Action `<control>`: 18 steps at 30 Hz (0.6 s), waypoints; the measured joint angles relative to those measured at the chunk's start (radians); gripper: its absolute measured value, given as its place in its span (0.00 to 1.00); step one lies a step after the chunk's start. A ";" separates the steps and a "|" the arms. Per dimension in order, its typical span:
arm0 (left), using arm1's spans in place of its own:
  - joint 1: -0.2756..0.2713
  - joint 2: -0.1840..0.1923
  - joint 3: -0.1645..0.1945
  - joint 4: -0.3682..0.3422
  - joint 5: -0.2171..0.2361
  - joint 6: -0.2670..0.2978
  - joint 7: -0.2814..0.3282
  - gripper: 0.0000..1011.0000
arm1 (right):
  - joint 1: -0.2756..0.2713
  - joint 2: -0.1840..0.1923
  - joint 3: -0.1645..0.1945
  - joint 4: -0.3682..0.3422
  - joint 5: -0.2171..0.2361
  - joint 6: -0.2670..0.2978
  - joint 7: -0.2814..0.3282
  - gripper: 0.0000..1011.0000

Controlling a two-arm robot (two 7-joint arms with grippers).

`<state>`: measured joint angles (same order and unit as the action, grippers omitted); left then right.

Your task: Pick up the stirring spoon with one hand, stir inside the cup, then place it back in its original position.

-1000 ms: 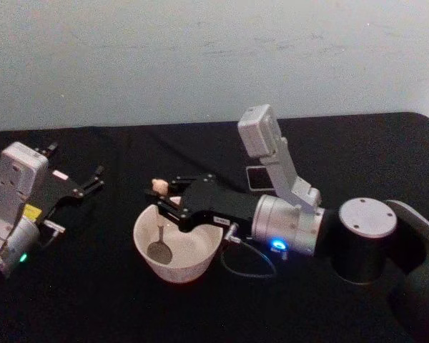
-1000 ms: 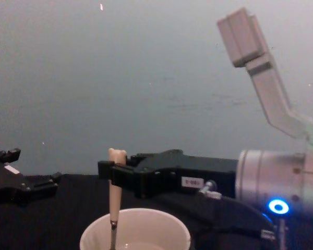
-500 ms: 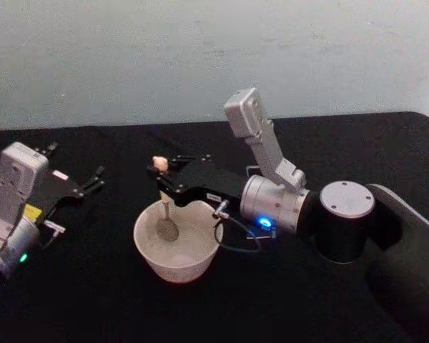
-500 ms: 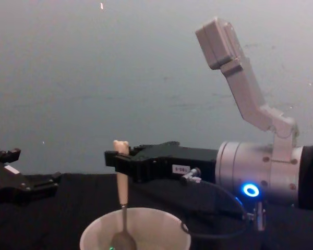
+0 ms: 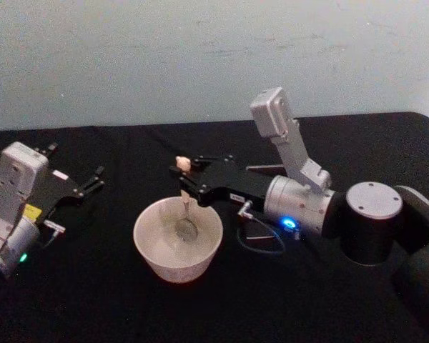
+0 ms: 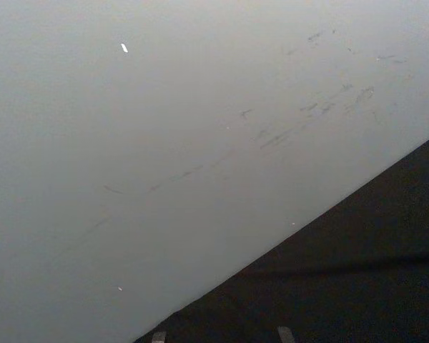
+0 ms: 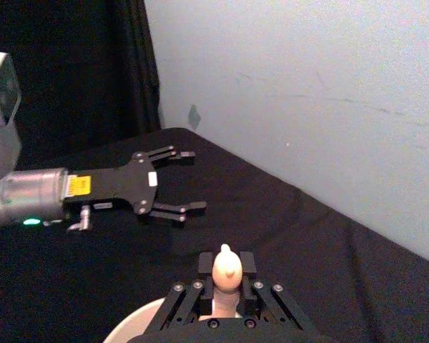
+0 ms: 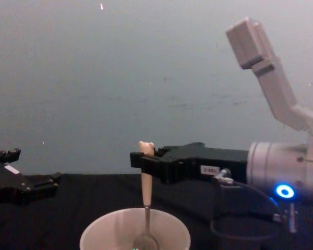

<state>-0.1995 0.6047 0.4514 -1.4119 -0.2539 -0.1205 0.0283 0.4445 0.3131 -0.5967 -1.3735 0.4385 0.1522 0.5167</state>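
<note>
Nearest to the robot, the cup [image 5: 164, 266] stood on the black worktop [image 5: 86, 293] a little to the left of the middle, and it had not moved during the last second. What changed was inside it. The stirring spoon [image 8: 146, 183] hung upright, with its shiny bowl low in the cup, toward the right and far part of the inside. One second earlier the bowl lay at the left and near part, and half a second earlier it was about in the middle. So the spoon had swept across the cup from the robot's left to its right. The right hand [image 5: 184, 177] was above the far rim of the cup, clenched on the beige handle just below the small bear head. It had shifted to the right together with the spoon, while its grasp looked the same. I judged from this that the stirring step was under way and the grasp was firm enough for it. The return of the spoon was not yet begun. The left hand [image 5: 96, 180] rested farther to the left over the worktop, well apart from the cup, with its fingers spread and nothing between them, and it stayed where it was before. Behind the right arm, the dark holder [image 5: 259, 170] for the spoon was mostly hidden, so its state could not be told. Beyond all stood the pale wall.
</note>
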 joint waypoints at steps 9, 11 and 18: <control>0.000 0.000 0.000 0.000 0.000 0.000 0.000 0.99 | -0.053 0.054 0.006 -0.087 0.039 0.031 0.023 0.21; 0.000 0.000 0.000 0.000 0.000 0.000 0.000 0.99 | -0.062 0.063 0.004 -0.105 0.048 0.035 0.027 0.21; 0.000 0.000 0.000 0.000 0.000 0.000 0.000 0.99 | -0.072 0.069 -0.003 -0.134 0.070 0.039 0.026 0.21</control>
<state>-0.1995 0.6047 0.4514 -1.4120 -0.2539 -0.1205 0.0283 0.3729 0.3823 -0.5998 -1.5072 0.5085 0.1915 0.5424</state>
